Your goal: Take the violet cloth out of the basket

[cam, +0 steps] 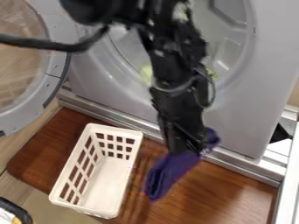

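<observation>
Black gripper (189,149) is closed on the violet cloth (169,173), which hangs under it; the basket (109,179) is beside, cloth outside; I think the high grip lets the folds hang free, away from the rim.

I'm working with fairly bright, soft light, though I can't tell where it comes from. The white plastic basket (111,129) reads very pale along its rim. A gentle sheen lies on the reddish-brown wooden table (234,188), with darker patches beside the basket. The black robot arm (175,83) stays mostly dark, broken by small pale glints.
</observation>
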Motion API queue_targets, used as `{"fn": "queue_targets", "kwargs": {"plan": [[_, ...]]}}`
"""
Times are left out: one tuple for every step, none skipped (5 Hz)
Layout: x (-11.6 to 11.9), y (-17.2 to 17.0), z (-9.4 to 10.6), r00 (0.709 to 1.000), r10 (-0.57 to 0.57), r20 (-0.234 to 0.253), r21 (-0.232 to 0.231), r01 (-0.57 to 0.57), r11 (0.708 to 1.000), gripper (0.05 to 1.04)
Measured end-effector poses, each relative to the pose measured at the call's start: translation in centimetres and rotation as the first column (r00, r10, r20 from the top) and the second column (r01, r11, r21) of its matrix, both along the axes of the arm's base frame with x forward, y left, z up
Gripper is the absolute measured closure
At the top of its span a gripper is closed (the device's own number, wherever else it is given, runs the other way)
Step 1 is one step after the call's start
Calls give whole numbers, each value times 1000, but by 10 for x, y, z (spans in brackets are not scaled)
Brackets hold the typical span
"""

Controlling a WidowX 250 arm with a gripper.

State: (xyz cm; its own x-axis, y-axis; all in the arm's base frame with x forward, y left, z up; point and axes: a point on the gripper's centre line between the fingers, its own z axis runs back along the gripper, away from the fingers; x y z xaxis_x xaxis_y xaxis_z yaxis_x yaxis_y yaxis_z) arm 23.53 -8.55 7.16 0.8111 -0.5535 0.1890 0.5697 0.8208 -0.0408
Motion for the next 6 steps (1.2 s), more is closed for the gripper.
{"fn": "queue_targets", "kwargs": {"plan": [[4, -8, -17, 1000, -27, -9, 5, 27, 1000, 969], [8, -14, -39, 999, -29, -34, -5, 28, 1000, 969], [12, -25, -54, 998, -59, -25, -42, 57, 997, 969], [8, -36, -72, 994, -97, -51, -79, 93, 993, 969], [4, -49, -77, 989, -145, -33, -170, 138, 976, 969], [4, -54, -79, 987, -160, -27, -211, 151, 966, 943]]}}
